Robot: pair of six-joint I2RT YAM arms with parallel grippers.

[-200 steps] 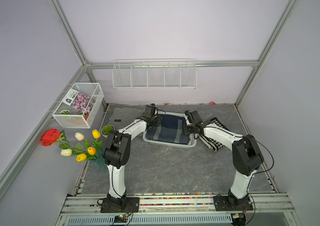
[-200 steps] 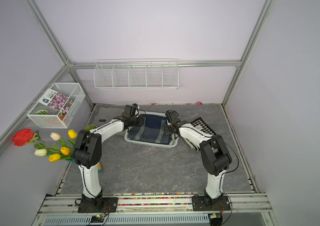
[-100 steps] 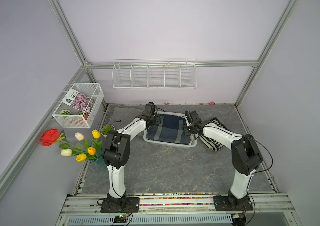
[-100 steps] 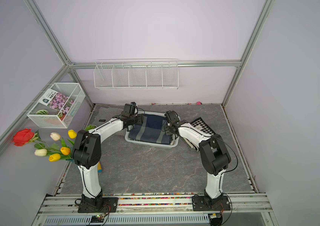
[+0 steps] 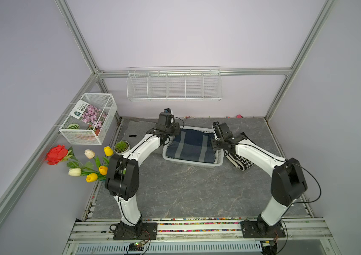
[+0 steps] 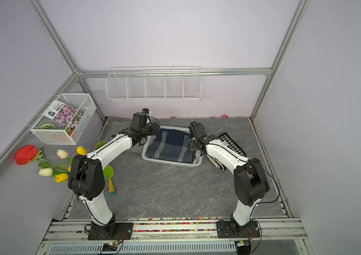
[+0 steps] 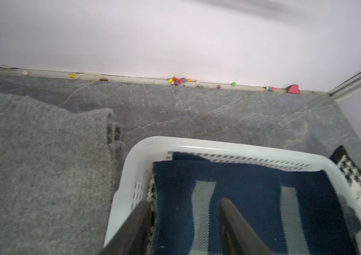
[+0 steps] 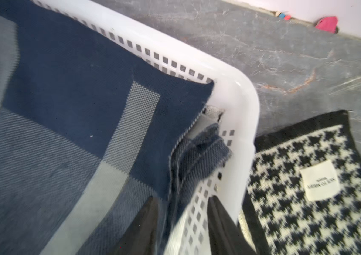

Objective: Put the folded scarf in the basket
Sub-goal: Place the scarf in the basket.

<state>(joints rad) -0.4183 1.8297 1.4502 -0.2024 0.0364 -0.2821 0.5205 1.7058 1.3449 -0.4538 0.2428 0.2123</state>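
My left claw (image 7: 185, 202) stands apart at its end of the basket (image 7: 197, 143), one finger by the slotted wall and the other above the folded scarf (image 7: 252, 183), clamping nothing. The navy-and-grey scarf lies flat inside the basket, beneath and ahead of that claw. I judge each claw sits at an end because a wide soft fold needs support on both sides to stay flat. My right claw (image 8: 182, 199) is likewise apart and straddles the wall, with the scarf's loose edge just beneath. A houndstooth cloth (image 8: 307, 198) lies on the desk (image 8: 307, 55) just outside.
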